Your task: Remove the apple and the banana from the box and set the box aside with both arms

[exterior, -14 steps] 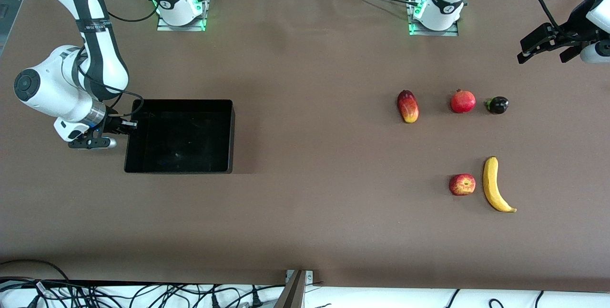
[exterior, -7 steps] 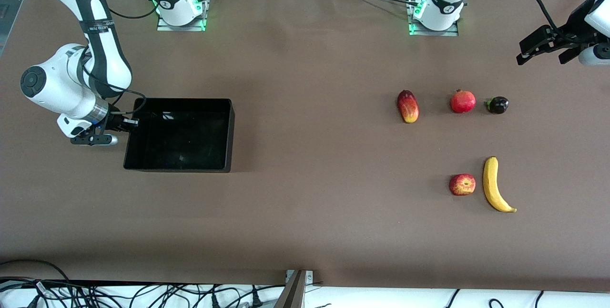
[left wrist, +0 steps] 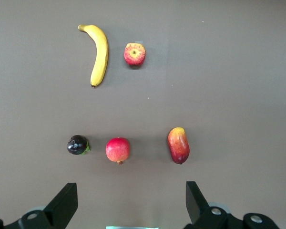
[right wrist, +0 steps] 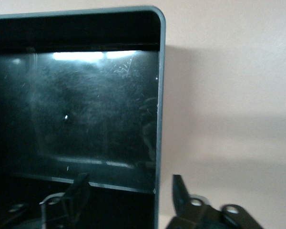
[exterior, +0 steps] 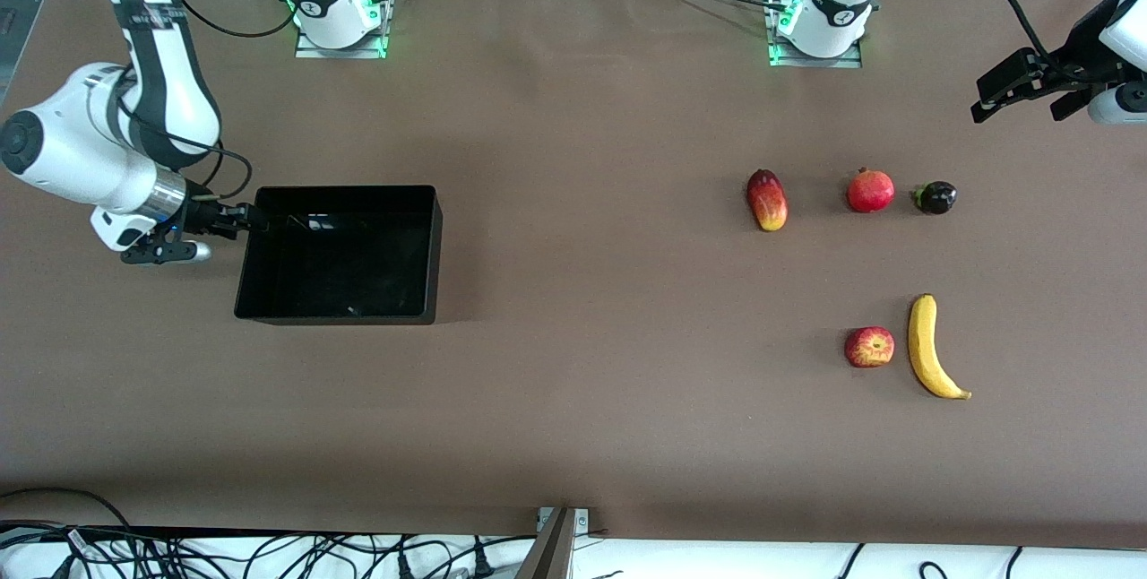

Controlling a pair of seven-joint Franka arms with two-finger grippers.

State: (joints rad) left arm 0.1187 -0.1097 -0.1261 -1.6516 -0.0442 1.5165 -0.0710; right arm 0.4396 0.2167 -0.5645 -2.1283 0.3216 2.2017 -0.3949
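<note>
The black box [exterior: 340, 192] [right wrist: 86, 109] lies toward the right arm's end of the table. My right gripper [exterior: 245, 220] [right wrist: 128, 183] is open astride the box's end wall near a corner, one finger inside and one outside. The apple [exterior: 869, 347] [left wrist: 134, 54] and the banana [exterior: 927, 348] [left wrist: 100, 55] lie side by side toward the left arm's end, nearer to the front camera than the other fruit. My left gripper [exterior: 1021, 104] [left wrist: 130, 188] waits open and empty, high over that end of the table.
A mango [exterior: 767, 200] [left wrist: 178, 145], a pomegranate [exterior: 870, 191] [left wrist: 117, 150] and a small dark fruit [exterior: 935, 197] [left wrist: 78, 145] lie in a row farther from the front camera than the apple and banana. Bare brown table separates box and fruit.
My right gripper has opened off the box's end wall and shifted along it toward the robots' bases. The box has barely moved. The left arm is almost still.
</note>
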